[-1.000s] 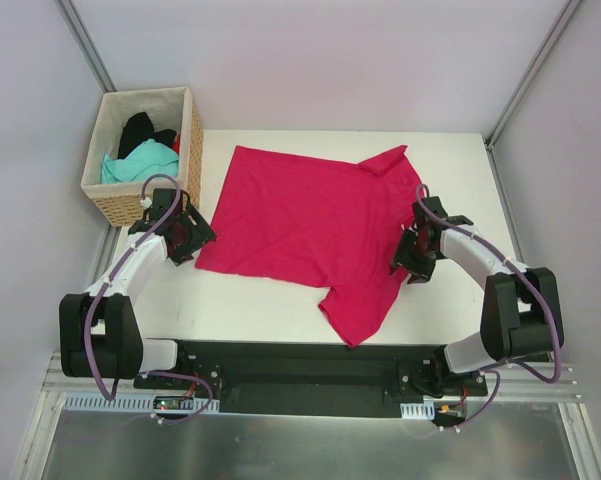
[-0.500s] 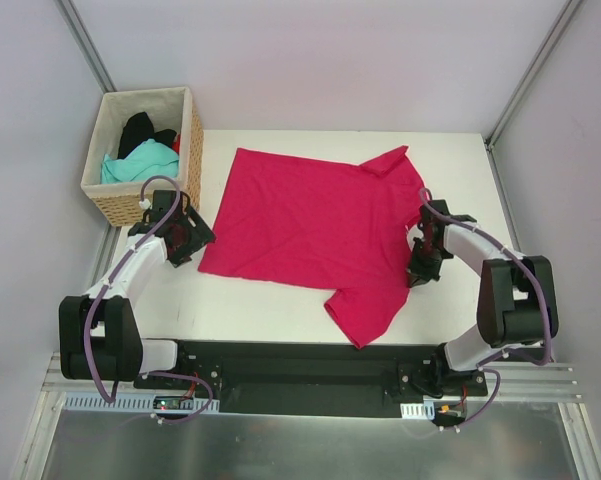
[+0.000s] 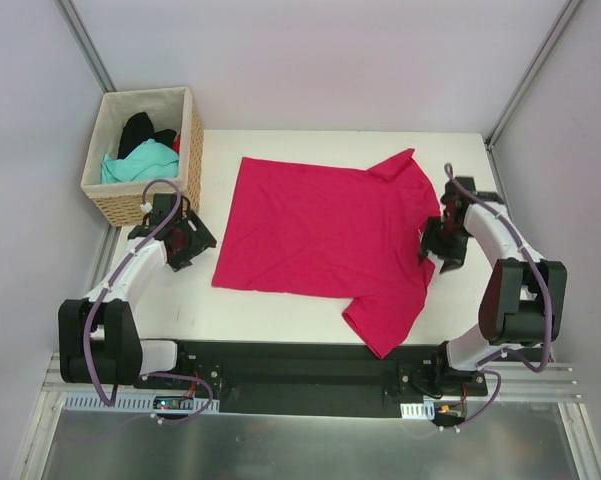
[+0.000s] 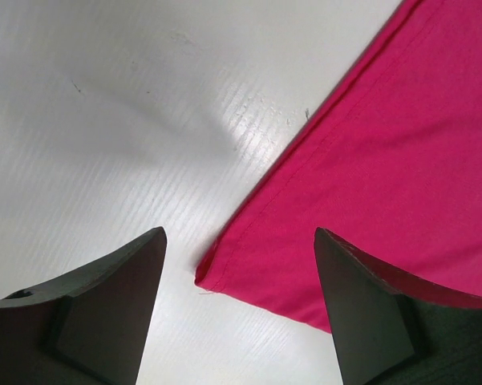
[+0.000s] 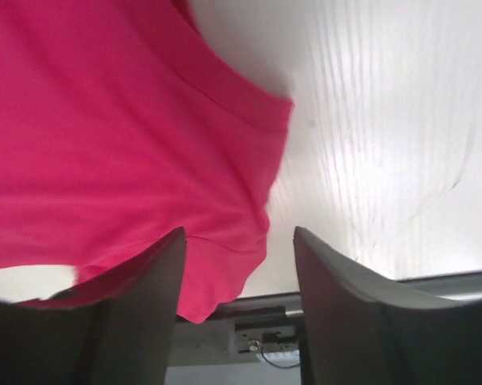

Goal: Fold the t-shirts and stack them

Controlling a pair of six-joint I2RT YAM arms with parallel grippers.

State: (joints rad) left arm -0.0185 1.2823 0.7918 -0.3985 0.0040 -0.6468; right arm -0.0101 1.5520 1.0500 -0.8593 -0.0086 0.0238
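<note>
The bright crimson-pink short-sleeved t-shirt (image 3: 320, 225) is soft cloth, not shiny, with a stitched hem. The flat white table (image 3: 260, 320) is smooth and a bit shiny, with fine lines in it. The woven wicker basket (image 3: 115, 205) looks rough, and its pale lining (image 3: 145, 99) is cloth. The teal t-shirt (image 3: 140, 162) and the black t-shirt (image 3: 137, 128) in it are soft cloth too. The left gripper (image 4: 239, 241) has dark fingers (image 4: 96, 313) of dull, hard plastic.
</note>
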